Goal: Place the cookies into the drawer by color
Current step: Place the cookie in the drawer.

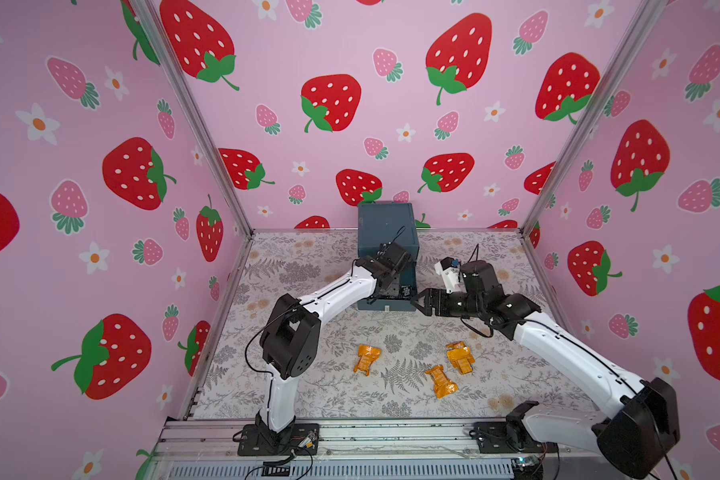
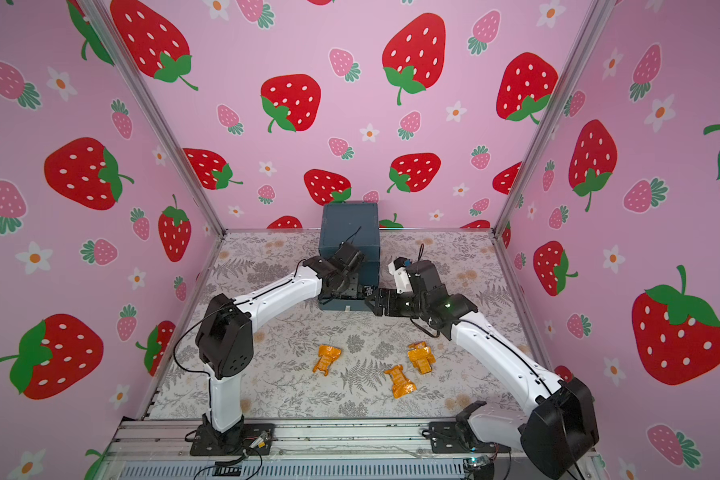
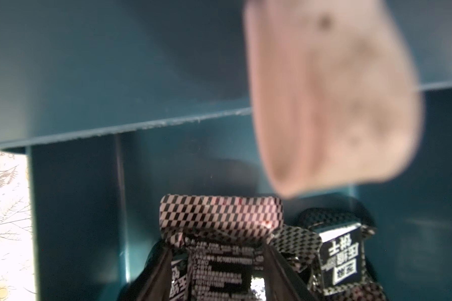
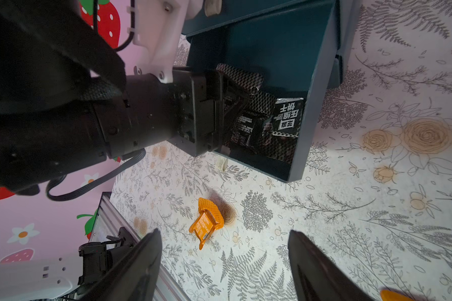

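The teal drawer cabinet [image 1: 385,224] [image 2: 350,224] stands at the back, its bottom drawer [image 4: 313,104] pulled out. My left gripper [image 1: 395,291] [image 3: 217,250] reaches down into it, open, its fingers flanking a black-patterned cookie [image 3: 219,216] that lies on other black ones [image 3: 339,258] [image 4: 287,117]. My right gripper [image 1: 416,305] [image 4: 223,232] hovers open and empty by the drawer's right front corner. Three orange cookies [image 1: 366,358] [image 1: 460,356] [image 1: 441,380] lie on the floral table in both top views. No green cookies are in view.
A blurred pale pull tab [image 3: 324,104] of an upper drawer hangs close above my left gripper. The open drawer's own tab [image 4: 221,164] sticks out at its front. Pink strawberry walls [image 1: 100,208] enclose the table on three sides. A metal rail [image 1: 350,432] runs along the front.
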{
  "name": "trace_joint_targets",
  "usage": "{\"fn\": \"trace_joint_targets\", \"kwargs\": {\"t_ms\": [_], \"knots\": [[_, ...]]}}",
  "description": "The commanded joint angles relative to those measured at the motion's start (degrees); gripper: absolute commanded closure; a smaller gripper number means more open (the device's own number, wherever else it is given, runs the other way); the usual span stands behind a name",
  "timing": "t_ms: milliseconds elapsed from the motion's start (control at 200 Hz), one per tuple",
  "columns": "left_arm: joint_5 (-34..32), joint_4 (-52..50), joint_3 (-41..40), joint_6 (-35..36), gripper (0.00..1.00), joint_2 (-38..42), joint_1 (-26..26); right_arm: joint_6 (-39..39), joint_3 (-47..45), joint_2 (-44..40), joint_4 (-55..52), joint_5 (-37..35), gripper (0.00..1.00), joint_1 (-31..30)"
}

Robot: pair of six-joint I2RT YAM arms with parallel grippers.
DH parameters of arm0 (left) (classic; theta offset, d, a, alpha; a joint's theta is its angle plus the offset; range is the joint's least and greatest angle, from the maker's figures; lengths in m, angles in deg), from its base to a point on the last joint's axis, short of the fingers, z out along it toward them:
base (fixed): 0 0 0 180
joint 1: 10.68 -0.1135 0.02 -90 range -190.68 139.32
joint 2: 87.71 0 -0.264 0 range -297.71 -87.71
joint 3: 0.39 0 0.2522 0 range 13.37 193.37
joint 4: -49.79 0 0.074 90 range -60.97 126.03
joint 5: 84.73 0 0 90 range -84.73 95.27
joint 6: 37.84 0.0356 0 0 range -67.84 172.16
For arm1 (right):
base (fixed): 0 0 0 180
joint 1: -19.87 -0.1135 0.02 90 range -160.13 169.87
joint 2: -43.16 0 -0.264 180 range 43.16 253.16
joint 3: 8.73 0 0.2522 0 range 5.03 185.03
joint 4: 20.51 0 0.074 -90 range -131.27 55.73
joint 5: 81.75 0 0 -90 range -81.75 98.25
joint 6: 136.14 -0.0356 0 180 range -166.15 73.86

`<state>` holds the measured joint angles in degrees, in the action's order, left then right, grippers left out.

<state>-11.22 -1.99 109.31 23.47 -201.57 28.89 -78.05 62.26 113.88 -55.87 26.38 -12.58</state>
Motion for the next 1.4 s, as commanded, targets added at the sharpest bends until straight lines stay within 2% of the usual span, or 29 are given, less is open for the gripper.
{"fn": "trace_joint_targets", "kwargs": {"t_ms": [0, 380, 675, 825, 960, 1051, 1136, 1211, 1301, 1396], "knots": [[0.5, 1.4, -1.3, 0.3, 0.39, 0.8, -0.4, 0.6, -0.5, 0.0, 1.0, 0.6, 0.19, 0.2], [-0.8, 2.5, -3.0, 1.2, 0.24, 2.5, -0.4, 0.6, -0.5, -0.3, 1.0, 0.7, 0.18, 0.2], [2.8, 4.7, -4.7, 2.6, 0.14, 13.4, -0.3, 2.2, -0.3, -0.2, 1.4, 1.4, 0.18, 0.2], [4.6, 2.7, -3.8, 2.3, 0.1, 17.3, -1.3, 3.7, 0.2, -0.2, 1.2, 2.5, 0.2, -0.1], [6.4, 2.4, -1.7, 2.6, 0.08, 19.3, -4.3, 2.2, 2.7, -0.6, -5.2, 1.6, 0.23, -3.5], [8.7, 2.3, 0.6, 3.7, 0.11, 19.6, -7.5, -2.6, 2.5, -2.5, -9.5, -3.5, 0.23, -9.0], [12.4, 4.3, 2.3, 5.4, 0.15, 18.8, -10.9, -6.4, -3.2, -5.4, -2.9, -3.7, 0.24, -12.3], [17.5, 5.1, 5.2, 6.0, 0.16, 16.0, -14.3, -7.4, -8.3, -5.9, 5.5, -4.1, 0.24, -12.7], [20.3, 5.6, 9.4, 7.6, 0.2, 11.8, -17.2, -3.8, -10.0, -3.3, 10.8, -6.1, 0.25, -12.6], [21.8, 7.1, 13.0, 8.9, 0.21, 7.7, -19.5, 0.7, -10.2, 0.8, 16.1, -4.9, 0.27, -12.7]]}}
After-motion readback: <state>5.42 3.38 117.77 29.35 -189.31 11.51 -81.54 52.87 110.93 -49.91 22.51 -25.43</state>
